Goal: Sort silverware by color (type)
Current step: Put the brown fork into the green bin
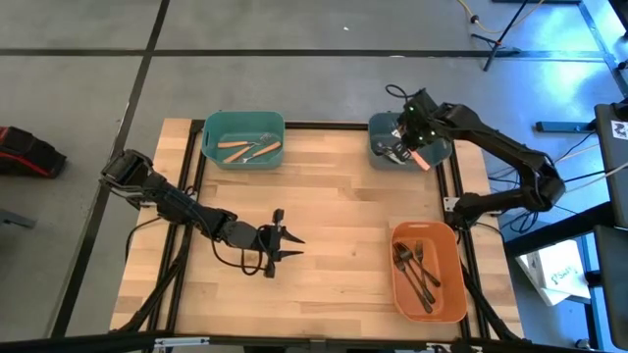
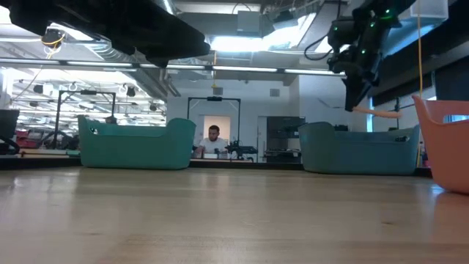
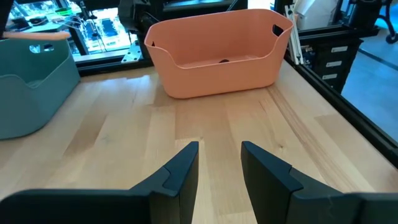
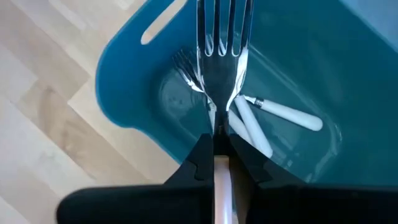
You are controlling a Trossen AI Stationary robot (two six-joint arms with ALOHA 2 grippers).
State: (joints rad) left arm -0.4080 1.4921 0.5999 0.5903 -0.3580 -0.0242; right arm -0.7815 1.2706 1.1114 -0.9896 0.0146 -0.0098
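**Sorting nearly finished: one fork left in the air**

In the high view, the left gripper (image 1: pixel 290 239) hung well above the bare wood left of centre, its fingers (image 3: pixel 180 171) partly apart with nothing between them. No silverware showed loose on the table (image 1: pixel 334 186).

At upper left of centre, the green-teal bin (image 1: pixel 243 138) held utensils with orange-tan handles (image 1: pixel 234 145). At upper right, the blue-teal bin (image 1: pixel 380 149) held pieces with pale cream handles (image 4: pixel 283 112). At lower right, the orange bin (image 1: pixel 428 271) held the dark metal forks (image 1: pixel 417 268).

The right gripper (image 1: pixel 409 145) hung above the blue-teal bin, clamped on the handle of a fork (image 4: pixel 222 46). That handle stuck out peach-coloured (image 1: pixel 421 160), and the tines pointed sideways above the bin. The handle looked closer to orange-tan than to cream, so this bin may not have been the matching one; that was hard to judge.

By my reading, three groups were already separated and only this held fork remained to be placed.
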